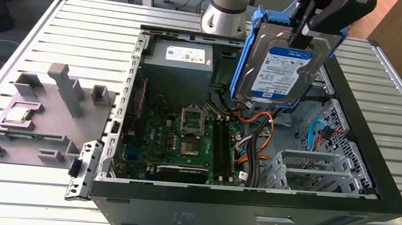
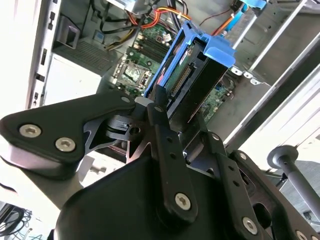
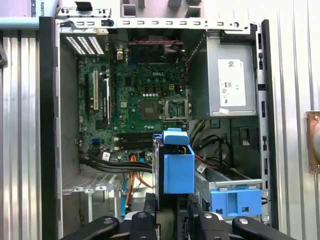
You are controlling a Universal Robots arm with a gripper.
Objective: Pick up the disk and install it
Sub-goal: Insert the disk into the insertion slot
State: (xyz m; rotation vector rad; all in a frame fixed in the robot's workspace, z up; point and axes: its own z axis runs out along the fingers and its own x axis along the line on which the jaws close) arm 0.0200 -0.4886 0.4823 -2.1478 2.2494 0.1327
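Lab workshop, slotted aluminium bench (image 1: 84, 18), opened computer case (image 1: 250, 219)

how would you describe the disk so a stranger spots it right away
Start at the open black computer case on the slatted table. Above it, the gripper holds the disk upright. Unlike the grey power-supply box inside, it is silver, framed by blue rails, with a blue-banded white label.

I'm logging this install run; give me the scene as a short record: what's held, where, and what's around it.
holder: gripper, shut on the disk
disk pose: on edge, in the air over the open computer case, not installed
inside case: motherboard, power supply, blue caddy
table: grey fixture on the exterior view's left of the case
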